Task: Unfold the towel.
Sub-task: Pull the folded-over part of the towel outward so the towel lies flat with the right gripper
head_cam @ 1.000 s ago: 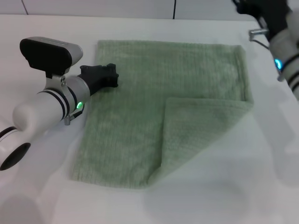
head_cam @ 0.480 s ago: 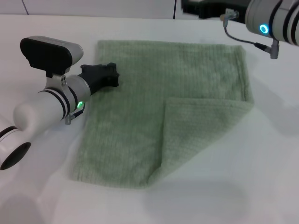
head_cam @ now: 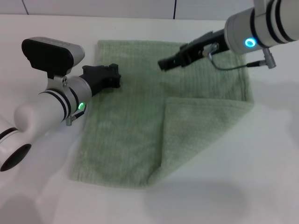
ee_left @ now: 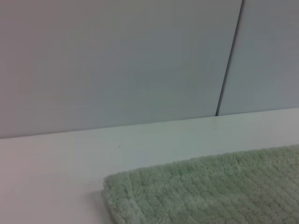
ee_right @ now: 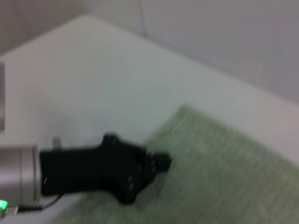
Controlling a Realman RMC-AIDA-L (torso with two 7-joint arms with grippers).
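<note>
The pale green towel [head_cam: 131, 116] lies flat on the white table [head_cam: 266, 182]. Its near right corner is folded over as a flap [head_cam: 201, 126] onto the middle. My left gripper [head_cam: 114, 77] rests low at the towel's left edge, near the far left corner. My right gripper [head_cam: 163, 63] hangs over the far middle of the towel, above and behind the flap, pointing left. The left wrist view shows a towel corner [ee_left: 210, 191] on the table. The right wrist view shows the towel [ee_right: 224, 182] and the left gripper [ee_right: 156, 163] at its edge.
A pale wall [ee_left: 117, 60] with a dark seam stands behind the table's far edge. The left arm's white forearm [head_cam: 42, 112] lies along the table left of the towel. Bare table surrounds the towel on all sides.
My right arm has swung in from the far right corner to over the towel's far middle. The left arm and the towel have stayed put.
</note>
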